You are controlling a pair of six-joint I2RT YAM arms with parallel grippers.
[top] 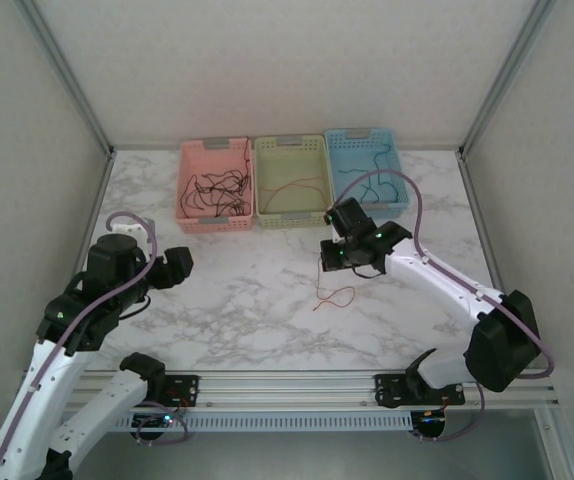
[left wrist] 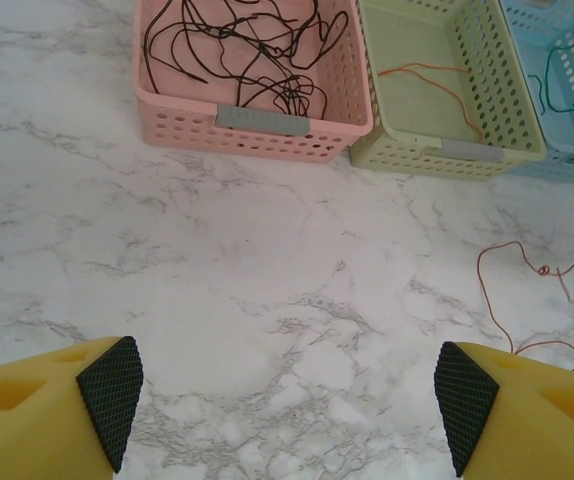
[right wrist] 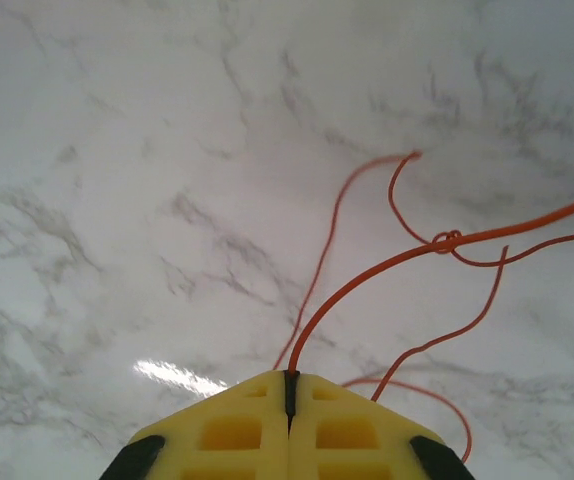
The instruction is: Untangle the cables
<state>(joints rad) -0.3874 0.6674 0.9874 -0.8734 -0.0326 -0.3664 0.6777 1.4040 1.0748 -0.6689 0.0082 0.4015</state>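
My right gripper (top: 331, 264) hangs over the middle of the marble table, shut on a thin orange cable (right wrist: 367, 275) that leaves its yellow fingertips (right wrist: 267, 400). This cable runs to a small knot (right wrist: 447, 240) where it crosses a second orange strand. Loose loops trail down onto the table (top: 335, 297). The same orange cables (left wrist: 512, 300) lie at the right in the left wrist view. My left gripper (left wrist: 287, 400) is open and empty over bare marble, well left of the cables (top: 175, 265).
Three baskets stand in a row at the back. The pink basket (top: 215, 224) holds black cables (left wrist: 247, 50), the yellow-green basket (top: 292, 222) an orange one (left wrist: 437, 75), and the blue basket (top: 399, 170) green ones (left wrist: 567, 100). Frame posts flank the table.
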